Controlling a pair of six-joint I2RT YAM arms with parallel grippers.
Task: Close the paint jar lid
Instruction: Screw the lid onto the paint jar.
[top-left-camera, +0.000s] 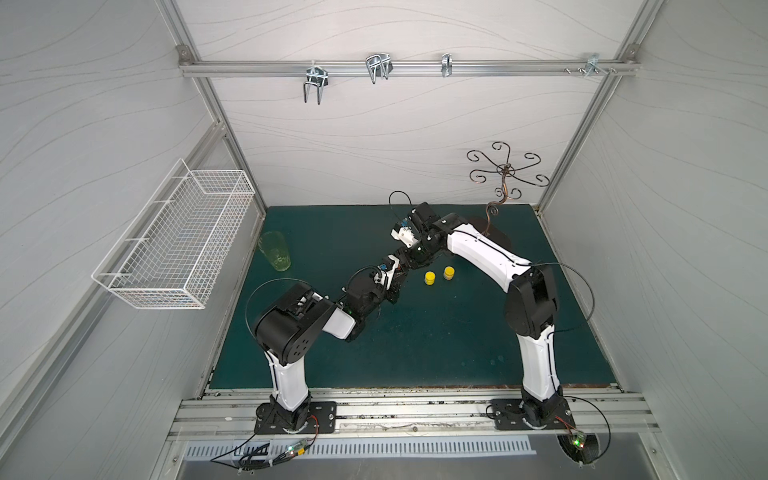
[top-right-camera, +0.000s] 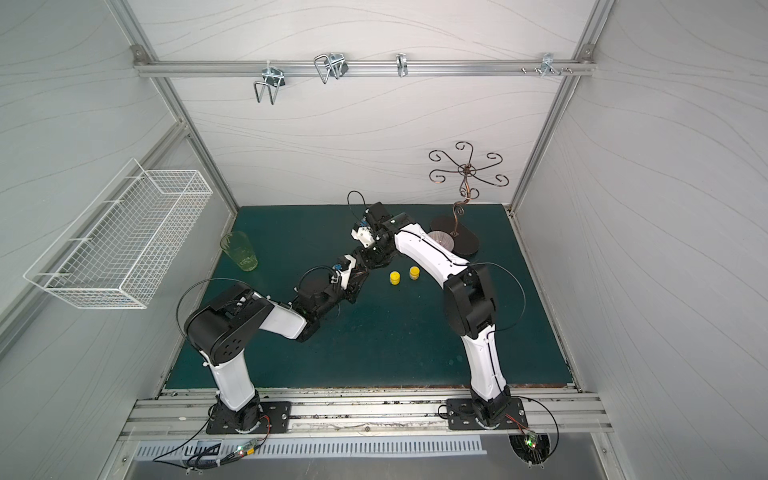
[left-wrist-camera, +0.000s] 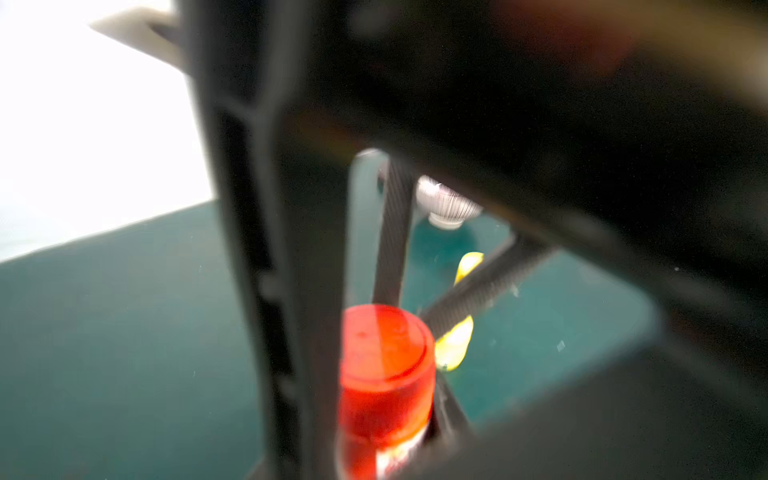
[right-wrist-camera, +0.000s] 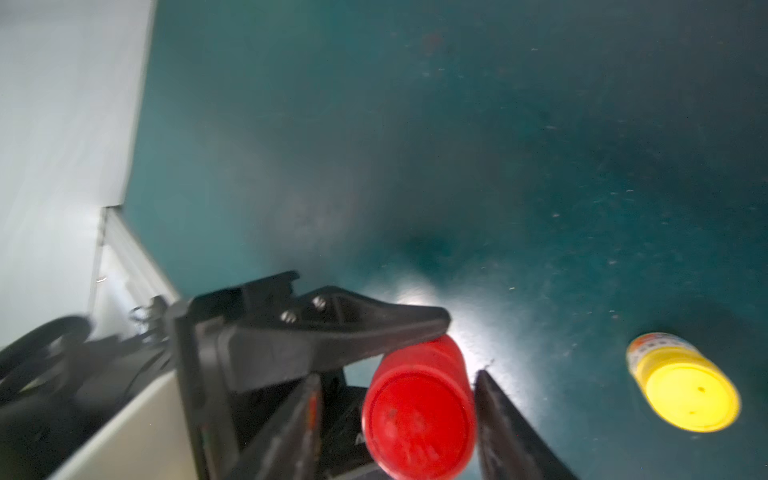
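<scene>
No writing can be read. The small clear paint jar with a red lid (left-wrist-camera: 386, 365) has a white label with red print (too blurred). One of the two small yellow-lidded jars (top-left-camera: 429, 278) shows a printed band, also illegible in the right wrist view. The red jar is held tilted near the middle of the dark green table (top-left-camera: 415, 353), just left of the yellow pair, and its lid sits on the mouth. The left claw (left-wrist-camera: 390, 440) is pinched on the jar's body. The right claw (right-wrist-camera: 397, 374) stands spread either side of the lid, with gaps showing. Bare table runs from the claws to the front edge (a green translucent cup (top-left-camera: 275, 250) stands by the left edge).
</scene>
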